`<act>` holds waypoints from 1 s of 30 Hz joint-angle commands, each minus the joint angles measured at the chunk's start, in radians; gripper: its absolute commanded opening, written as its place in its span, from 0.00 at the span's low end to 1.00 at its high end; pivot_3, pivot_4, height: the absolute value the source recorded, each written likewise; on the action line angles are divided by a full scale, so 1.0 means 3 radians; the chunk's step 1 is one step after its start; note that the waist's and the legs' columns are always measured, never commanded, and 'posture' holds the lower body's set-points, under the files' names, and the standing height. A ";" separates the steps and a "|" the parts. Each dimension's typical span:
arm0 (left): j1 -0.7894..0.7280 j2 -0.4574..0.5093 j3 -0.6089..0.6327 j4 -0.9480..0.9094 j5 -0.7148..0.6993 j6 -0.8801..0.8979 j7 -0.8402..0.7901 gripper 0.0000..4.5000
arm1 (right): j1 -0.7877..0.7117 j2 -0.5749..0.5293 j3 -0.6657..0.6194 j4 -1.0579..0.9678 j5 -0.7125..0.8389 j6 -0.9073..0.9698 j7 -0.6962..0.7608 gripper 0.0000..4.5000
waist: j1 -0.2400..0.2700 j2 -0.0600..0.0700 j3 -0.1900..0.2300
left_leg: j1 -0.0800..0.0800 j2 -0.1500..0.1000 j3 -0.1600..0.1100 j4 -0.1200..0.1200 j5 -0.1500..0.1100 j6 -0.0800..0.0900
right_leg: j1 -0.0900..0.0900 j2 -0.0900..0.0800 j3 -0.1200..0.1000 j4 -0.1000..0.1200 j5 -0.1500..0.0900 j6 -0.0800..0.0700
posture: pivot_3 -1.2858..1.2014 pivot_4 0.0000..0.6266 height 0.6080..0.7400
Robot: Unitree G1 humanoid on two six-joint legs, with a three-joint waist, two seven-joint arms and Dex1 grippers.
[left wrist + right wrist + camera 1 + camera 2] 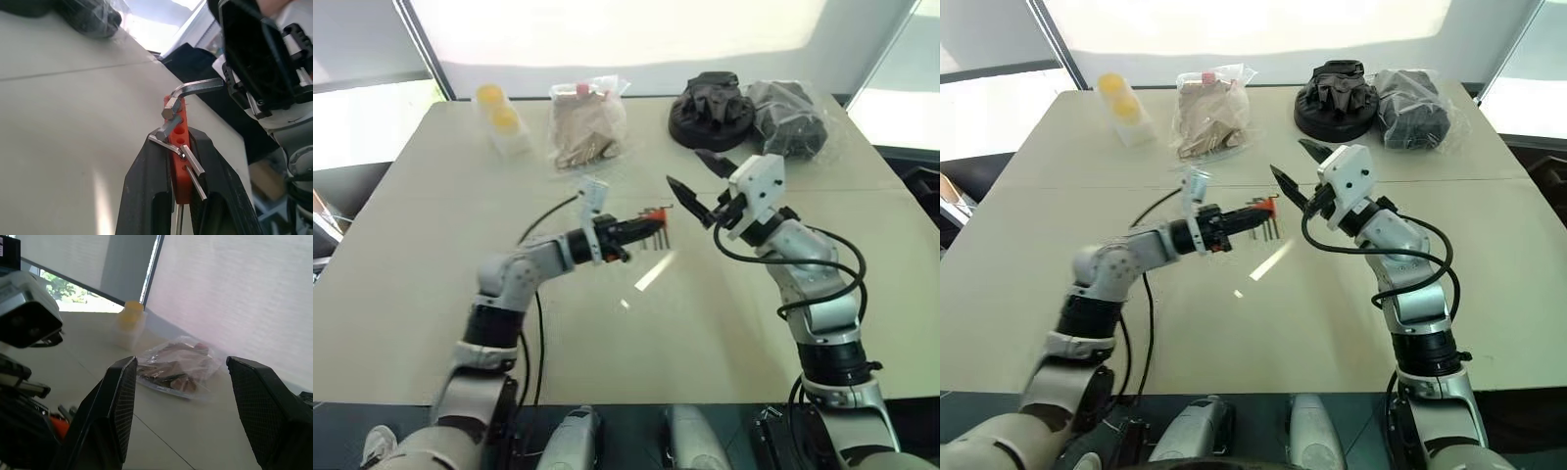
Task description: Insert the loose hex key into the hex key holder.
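We've got the holder point(177, 147) clamped in our left gripper point(641, 228), held above the tabletop point(431, 255); right gripper point(697, 186) just beside the holder, jaws apart and empty.

We see bright daylight from the windows behind washing out the far desk point(401, 245), with a glare streak point(653, 271) mid-surface; wrist views blur nearby.

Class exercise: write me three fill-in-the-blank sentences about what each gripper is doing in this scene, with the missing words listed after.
1. The left gripper is shut on the red ____.
2. The right gripper's fingers stand ____ and hold nothing.
3. The holder is held ____ the table, not resting on it.

Missing words: holder; open; above
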 commanded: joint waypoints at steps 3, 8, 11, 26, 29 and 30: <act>-0.0123 -0.0196 -0.0049 0.0438 0.0256 0.0046 0.0131 0.00 | -0.0033 -0.0018 -0.0033 -0.0122 -0.0008 -0.0044 -0.0030 0.66 | -0.0015 0.0000 0.0000 | 0.0000 0.0001 0.0000 0.0000 0.0000 0.0000 | -0.0001 0.0002 0.0001 0.0000 0.0000 0.0000 | 0.52 0.24 1.00; -0.0166 -0.0264 0.0022 0.0820 0.0423 0.0147 0.0246 0.00 | 0.0003 -0.0024 -0.0017 -0.0172 -0.0043 -0.0046 -0.0059 0.66 | -0.0003 0.0000 0.0000 | 0.0000 0.0000 -0.0001 0.0001 0.0000 0.0000 | -0.0002 0.0001 0.0001 0.0001 0.0000 0.0000 | 0.52 0.24 1.00; -0.0189 -0.0263 0.0094 0.0925 0.0455 0.0266 0.0300 0.39 | 0.0019 -0.0017 -0.0013 -0.0191 -0.0058 -0.0046 -0.0066 0.68 | -0.0004 0.0000 0.0000 | 0.0000 0.0000 -0.0001 0.0001 0.0000 0.0000 | -0.0002 0.0001 0.0001 0.0001 0.0000 0.0000 | 0.52 0.24 1.00; 0.0063 0.0581 -0.0297 -0.0091 0.1181 -0.0156 0.0154 0.98 | -0.0025 -0.0020 0.0026 -0.0115 -0.0084 -0.0091 -0.0015 0.68 | -0.0005 -0.0001 -0.0003 | 0.0007 0.0001 -0.0003 0.0002 0.0000 -0.0001 | 0.0001 0.0004 0.0009 0.0003 0.0000 0.0000 | 0.52 0.24 1.00; 0.0090 0.0768 -0.0230 -0.0352 0.1195 -0.0301 -0.0002 0.98 | -0.0083 -0.0157 0.0030 -0.0027 -0.0053 -0.0050 0.0174 0.68 | 0.0016 -0.0001 -0.0003 | 0.0003 -0.0001 -0.0003 0.0003 0.0000 0.0000 | 0.0000 0.0002 0.0009 0.0002 0.0000 0.0000 | 0.52 0.24 1.00; 0.0090 0.0835 -0.0179 -0.0440 0.1176 -0.0329 -0.0054 0.98 | -0.0115 -0.0266 0.0039 0.0035 -0.0020 -0.0021 0.0333 0.68 | 0.0027 -0.0001 -0.0003 | 0.0001 -0.0003 -0.0004 0.0003 0.0000 0.0000 | -0.0001 0.0000 0.0008 0.0000 0.0000 0.0000 | 0.52 0.24 1.00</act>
